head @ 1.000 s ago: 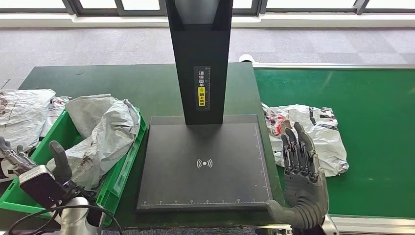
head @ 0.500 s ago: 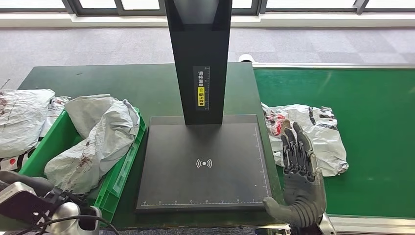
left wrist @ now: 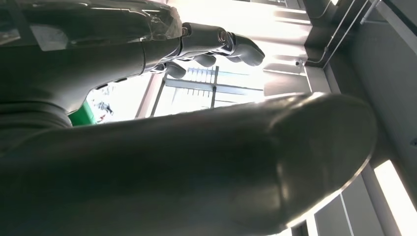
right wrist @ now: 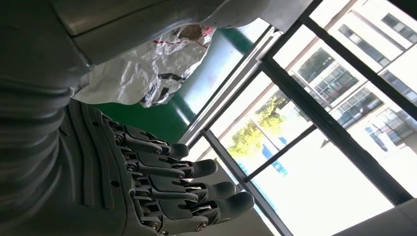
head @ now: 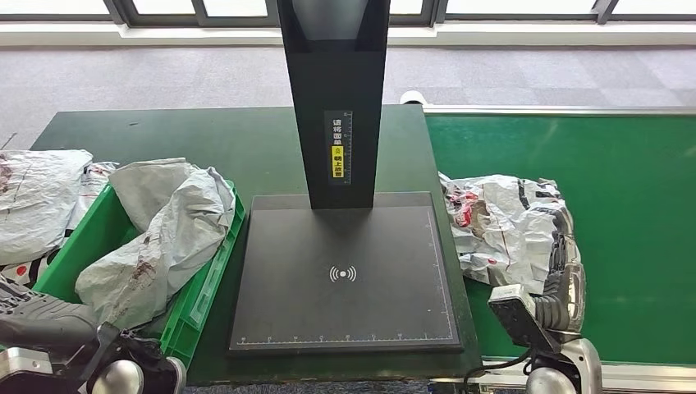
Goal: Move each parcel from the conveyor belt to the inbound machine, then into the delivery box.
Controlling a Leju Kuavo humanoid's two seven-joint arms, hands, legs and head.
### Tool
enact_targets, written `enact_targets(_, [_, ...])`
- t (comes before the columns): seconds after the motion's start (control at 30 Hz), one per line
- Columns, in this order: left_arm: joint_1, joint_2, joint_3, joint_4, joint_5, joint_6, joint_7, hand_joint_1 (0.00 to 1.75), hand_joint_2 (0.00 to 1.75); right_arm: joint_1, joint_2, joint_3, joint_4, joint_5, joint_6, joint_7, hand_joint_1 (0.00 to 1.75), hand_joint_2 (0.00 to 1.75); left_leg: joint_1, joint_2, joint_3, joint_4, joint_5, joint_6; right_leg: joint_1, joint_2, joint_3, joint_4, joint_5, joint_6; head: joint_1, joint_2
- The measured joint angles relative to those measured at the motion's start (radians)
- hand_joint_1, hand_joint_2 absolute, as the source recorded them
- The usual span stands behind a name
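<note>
Head view: one parcel [head: 513,230], a crumpled grey-white plastic mailer with red and black print, lay on the green belt [head: 624,189] at 3 o'clock from the scanner plate, hard against the belt's near-left edge. Print on it could not be read.

One scanner [head: 345,275]: black flat plate with a white wireless mark at its centre, ruler ticks along its front and right edges, and a black post [head: 332,90] rising at 12 o'clock. The post carried a strip label, white Chinese characters above, a yellow patch below; too small to read.

One green bin [head: 201,287] sat at 9 o'clock from the plate, holding one grey mailer [head: 164,234] heaped above its rim. Further grey mailers [head: 37,201] lay at 9 o'clock beyond the bin; count uncertain, at least one.

Scanner and bin stood on a dark green table [head: 164,139]. Room: grey carpet tiles at 12 o'clock, window frames along the far wall. Right wrist view showed outdoor buildings and trees through the glass.

Right hand [head: 565,275] was at the parcel's near-right edge, at 4 o'clock from the plate; contact with the parcel could not be told. In the right wrist view its fingers [right wrist: 196,189] were straight, close side by side, holding nothing.

Left hand [head: 41,320] sat low at 8 o'clock, by the bin's near corner. Left wrist view: fingers [left wrist: 231,44] open, nearly straight, nothing in them.
</note>
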Motion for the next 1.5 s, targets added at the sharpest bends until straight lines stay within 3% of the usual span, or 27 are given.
enact_targets(0.3, [0.016, 0.008, -0.052, 0.026, 0.104, 0.0, 0.0, 0.0, 0.0, -0.07, -0.033, -0.037, 0.125, 0.1, -0.013, 0.066, 0.0, 1.75, 0.0, 0.001, 0.0, 0.0, 0.0, 0.0, 0.0, 0.001, -0.001, 0.0, 0.0, 0.0, 0.0, 0.0])
enact_targets(0.53, [0.023, 0.022, -0.115, 0.086, 0.172, 0.0, 0.0, 0.0, 0.0, -0.282, -0.152, -0.049, 0.462, 0.278, -0.043, 0.16, 0.0, 1.75, -0.002, 0.001, -0.002, 0.001, 0.002, 0.004, -0.002, 0.001, -0.002, 0.0, 0.003, 0.004, 0.0, 0.0])
enact_targets(0.7, [0.02, 0.061, -0.182, 0.132, 0.206, -0.001, 0.011, 0.0, 0.0, -0.426, -0.248, -0.05, 0.753, 0.361, -0.066, 0.254, 0.0, 1.75, -0.003, -0.001, -0.002, 0.002, 0.003, 0.005, -0.003, 0.0, -0.002, 0.0, 0.004, 0.005, 0.0, 0.0])
enact_targets(0.93, [-0.008, 0.128, -0.253, 0.18, 0.234, -0.029, 0.053, 0.0, 0.0, -0.527, -0.335, -0.064, 1.015, 0.396, -0.057, 0.359, 0.0, 1.75, -0.003, -0.001, -0.003, 0.002, 0.003, 0.005, -0.003, 0.0, -0.003, 0.0, 0.004, 0.005, 0.0, 0.0])
enact_targets(1.23, [-0.066, 0.156, -0.264, 0.215, 0.226, -0.035, 0.075, 0.0, 0.0, -0.627, -0.373, -0.066, 1.157, 0.479, -0.001, 0.485, 0.0, 1.75, -0.003, -0.001, -0.005, 0.002, 0.004, 0.005, -0.003, 0.0, -0.004, 0.0, 0.004, 0.005, 0.0, 0.0])
enact_targets(1.5, [-0.067, 0.163, -0.264, 0.237, 0.207, -0.031, 0.076, 0.0, 0.0, -0.657, -0.346, -0.071, 1.204, 0.449, 0.03, 0.439, 0.0, 1.75, -0.003, -0.001, -0.005, 0.002, 0.004, 0.005, -0.003, 0.0, -0.004, 0.001, 0.004, 0.005, 0.0, 0.0])
